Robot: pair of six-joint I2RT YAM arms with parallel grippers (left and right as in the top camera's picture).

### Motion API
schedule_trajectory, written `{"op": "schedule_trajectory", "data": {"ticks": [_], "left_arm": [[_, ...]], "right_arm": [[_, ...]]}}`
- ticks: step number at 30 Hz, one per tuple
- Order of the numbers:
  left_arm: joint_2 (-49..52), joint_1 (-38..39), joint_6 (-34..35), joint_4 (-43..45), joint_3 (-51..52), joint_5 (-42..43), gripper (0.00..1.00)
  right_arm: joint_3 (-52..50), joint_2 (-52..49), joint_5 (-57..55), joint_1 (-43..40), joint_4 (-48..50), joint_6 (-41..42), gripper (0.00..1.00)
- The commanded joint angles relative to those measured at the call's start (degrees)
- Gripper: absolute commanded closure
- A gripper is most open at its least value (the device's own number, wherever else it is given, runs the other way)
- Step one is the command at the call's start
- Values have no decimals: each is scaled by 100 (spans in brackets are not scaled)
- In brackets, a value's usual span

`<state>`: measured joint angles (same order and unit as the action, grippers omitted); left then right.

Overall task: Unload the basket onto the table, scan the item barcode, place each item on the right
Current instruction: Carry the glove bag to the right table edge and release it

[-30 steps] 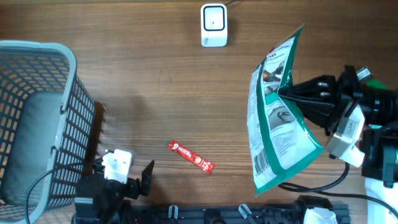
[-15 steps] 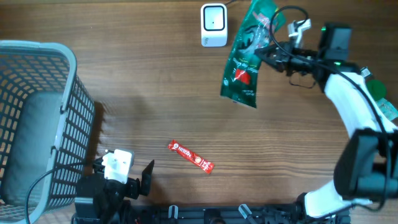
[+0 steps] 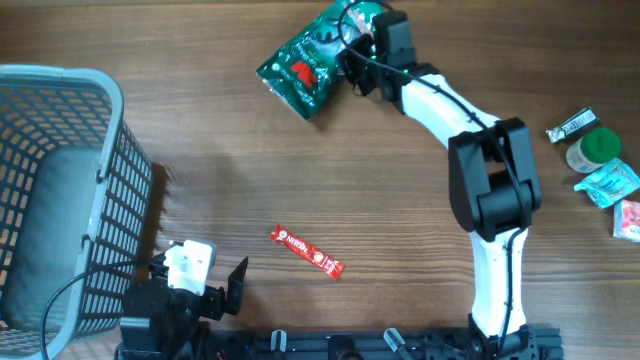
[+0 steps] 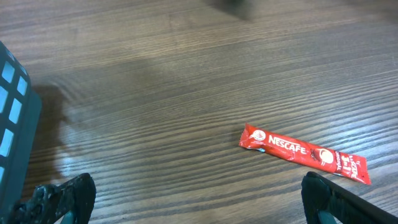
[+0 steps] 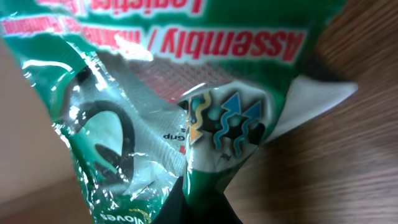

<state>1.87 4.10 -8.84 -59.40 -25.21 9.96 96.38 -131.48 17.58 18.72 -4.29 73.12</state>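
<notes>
The right arm reached across to the far edge of the brown wood-grain table (image 3: pixel 300 170), and the right gripper (image 3: pixel 349 68) was clamped on one edge of a crinkled green pack of work gloves with red and white print (image 3: pixel 298 68). From overhead the bag lay out to the left of the gripper, tilted, near the table's far edge; whether it touched the wood could not be told. In the right wrist view the green bag (image 5: pixel 155 93) filled almost the whole frame, showing upside-down red lettering and a clear shiny window, with the dark fingers of the right gripper (image 5: pixel 199 196) pinched together on its lower fold. No barcode could be made out on the faces that showed. The left gripper (image 3: pixel 236 284) sat low at the near edge of the table, just beside the grey plastic lattice basket (image 3: pixel 112 200), and its jaws stood wide apart with nothing between them; in the left wrist view the left gripper (image 4: pixel 196 200) showed only its two black fingertips (image 4: pixel 65 198) at the bottom corners. A slim red Nescafé stick sachet (image 3: pixel 307 252) lay flat on the wood near it, apart from both fingers, also seen from the left wrist (image 4: pixel 305 154). At the right edge of the table lay a green-lidded small jar (image 3: pixel 600 148), a small silver wrapper (image 3: pixel 570 124) and a pale blue pouch (image 3: pixel 608 184), close together.
</notes>
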Motion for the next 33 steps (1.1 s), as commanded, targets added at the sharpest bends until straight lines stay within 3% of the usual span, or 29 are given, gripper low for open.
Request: {"op": "schedule_trajectory", "data": {"ticks": [1, 6, 10, 11, 16, 18, 20, 23, 24, 26, 28, 31, 33], "left_arm": [[-31, -20, 28, 22, 7, 50, 0], [-31, -20, 31, 24, 7, 50, 0], [-31, -20, 31, 22, 7, 50, 0], [-31, -20, 31, 22, 7, 50, 0], [-31, -20, 31, 24, 7, 50, 0], [-31, -20, 31, 22, 7, 50, 0], [-31, -20, 31, 22, 7, 50, 0], [-31, -20, 31, 22, 7, 50, 0], [-31, -20, 31, 22, 7, 50, 0], [-31, -20, 31, 22, 7, 50, 0], [-31, -20, 31, 22, 7, 50, 0], [-31, -20, 31, 22, 7, 50, 0], [-31, -20, 31, 22, 7, 50, 0]], "right_arm": [[232, 17, 551, 17, -197, 81, 95], [232, 863, 352, -195, -2295, -269, 96], [229, 1781, -1379, -1174, -5261, -758, 96], [227, 1786, -1624, -1521, -5530, -984, 96], [7, 1351, -2966, -3187, -5027, -1318, 94], [2, 1086, -2951, -3563, -4594, -1672, 91], [2, 931, -2835, -3838, -4210, -2299, 85], [160, 1045, -2675, -4089, -4072, -2520, 76], [350, 1154, -2326, -4186, -4089, -2697, 67], [929, 1427, -1368, -4328, -4365, -3126, 39], [1443, 1805, -367, -4325, -4843, -3401, 21], [1530, 2256, 1161, -4024, -5949, -3713, 15], [1530, 2308, 1609, -3606, -6837, -4131, 14]]}}
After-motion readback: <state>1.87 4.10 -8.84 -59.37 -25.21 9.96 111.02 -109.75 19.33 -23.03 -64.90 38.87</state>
